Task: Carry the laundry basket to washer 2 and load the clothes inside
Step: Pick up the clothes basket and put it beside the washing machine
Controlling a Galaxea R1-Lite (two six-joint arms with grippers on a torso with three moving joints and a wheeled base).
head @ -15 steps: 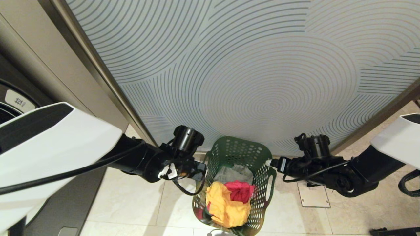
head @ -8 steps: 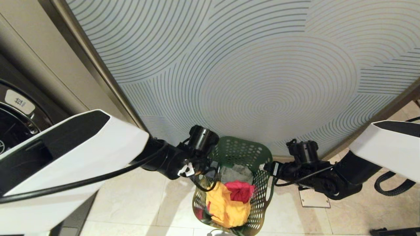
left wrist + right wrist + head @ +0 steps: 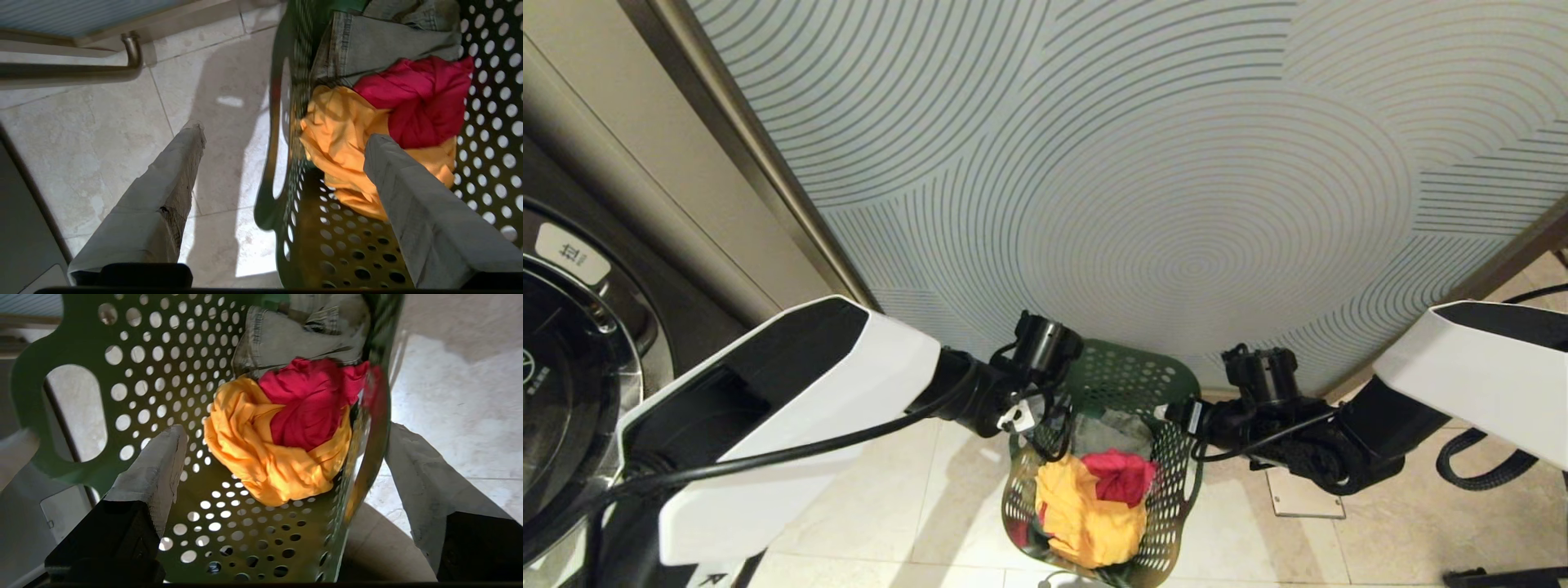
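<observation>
Three clothes (image 3: 1094,498) fill one laundry basket (image 3: 1176,384); two grippers' jaws gape wide, each straddling a wall.

White-shelled arms (image 3: 792,408), black joints, looping cables (image 3: 1470,469)

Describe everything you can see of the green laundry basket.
The laundry basket is tall, dark green, plastic-looking, with round holes all over and oval handle cut-outs near the rim. It stands upright on the tiled floor before the patterned wall panel. Yellow, pink-red and grey clothes lie inside. The open left gripper and right gripper each straddle a side wall, one finger inside, one outside.
</observation>
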